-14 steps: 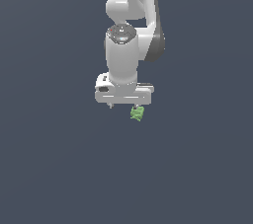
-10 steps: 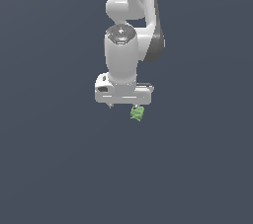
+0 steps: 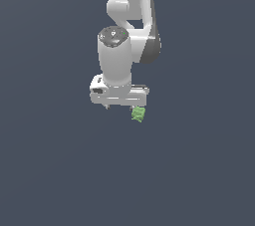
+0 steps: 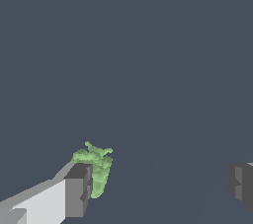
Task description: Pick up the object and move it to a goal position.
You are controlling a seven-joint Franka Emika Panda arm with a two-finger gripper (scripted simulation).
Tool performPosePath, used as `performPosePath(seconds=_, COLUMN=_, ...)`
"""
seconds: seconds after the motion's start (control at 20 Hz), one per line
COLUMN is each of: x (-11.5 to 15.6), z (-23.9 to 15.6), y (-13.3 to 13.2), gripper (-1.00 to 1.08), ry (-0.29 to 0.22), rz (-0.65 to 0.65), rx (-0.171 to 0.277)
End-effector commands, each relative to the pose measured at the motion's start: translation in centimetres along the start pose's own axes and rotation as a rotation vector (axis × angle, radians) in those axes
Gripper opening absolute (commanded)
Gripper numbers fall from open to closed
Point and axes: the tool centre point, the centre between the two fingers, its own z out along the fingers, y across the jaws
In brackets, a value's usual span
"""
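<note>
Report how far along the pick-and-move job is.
Done: the gripper is at the green lump, which sits beside one finger. In hand: nothing; the jaws stand wide open, the other finger far off. Left: centre, close, lift, carry to the goal, which isn't visible.

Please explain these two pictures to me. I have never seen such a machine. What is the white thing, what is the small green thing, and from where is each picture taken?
These are renders from a simulator. The white robot arm ends in a gripper, a hand with two fingers. One picture is from a camera off the arm, looking at the whole scene. The other is from a camera on the wrist: it shows the two grey fingertips, wide apart. The green lump is the object that the arm must pick up. In the wrist view it lies right beside one fingertip; whether they touch is unclear. The other finger is far from it, so nothing is held.
</note>
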Motion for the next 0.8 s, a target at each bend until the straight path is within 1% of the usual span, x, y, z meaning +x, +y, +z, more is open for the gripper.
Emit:
performPosePath(seconds=0.0, x=-0.1, z=0.1, y=-0.2, gripper=1.00, ry=0.000, rz=0.003, rx=0.000)
performPosePath(seconds=0.35, x=-1.0, z=1.6, y=-1.6, gripper=1.00, ry=-0.004, rz=0.047, rx=-0.001)
performPosePath(seconds=0.75, x=-3.3, z=4.8, y=-4.5, gripper=1.00, ry=-0.011, rz=0.147, rx=-0.005)
